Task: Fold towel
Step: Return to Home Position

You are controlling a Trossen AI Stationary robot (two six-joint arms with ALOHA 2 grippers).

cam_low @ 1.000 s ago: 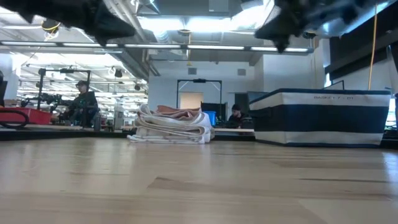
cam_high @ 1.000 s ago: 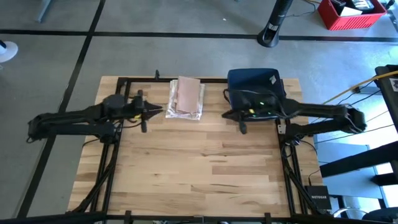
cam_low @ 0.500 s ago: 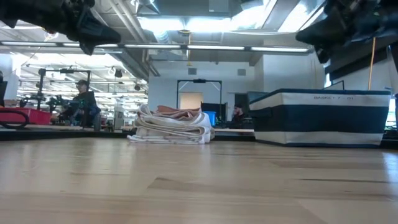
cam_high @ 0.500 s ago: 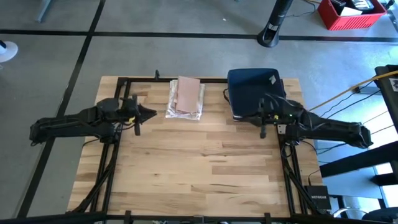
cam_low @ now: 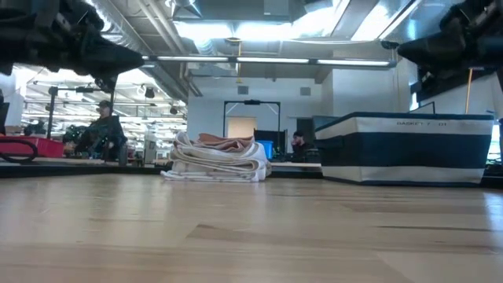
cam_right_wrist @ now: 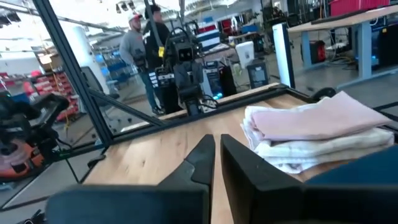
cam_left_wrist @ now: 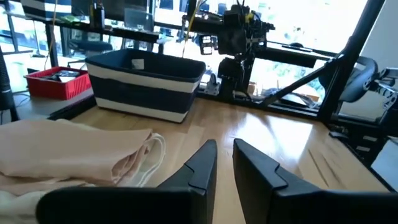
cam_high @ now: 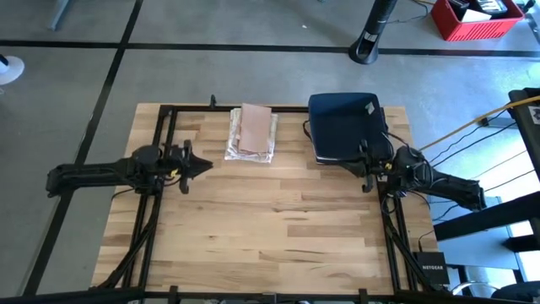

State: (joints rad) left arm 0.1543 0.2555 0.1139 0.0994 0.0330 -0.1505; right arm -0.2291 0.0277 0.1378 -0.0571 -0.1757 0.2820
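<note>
Shows the folded towel stack (cam_high: 251, 135) at 12 o'clock on the bench (cam_high: 253, 236), long axis 12 to 6, pink towel (cam_high: 255, 125) topmost. Puts left gripper (cam_high: 202, 165) at 10 o'clock and right gripper (cam_high: 363, 165) at 2, both clenched, empty.

Under the pink towel (cam_high: 254, 127), the lower layers of the towel stack (cam_high: 251, 152) showed only as white edges, their patterns too small to tell. Right of the stack, the basket (cam_high: 344, 125) was too dark inside to read. Beyond the stack's right end, a person (cam_low: 299, 144) was too small to make out.
</note>
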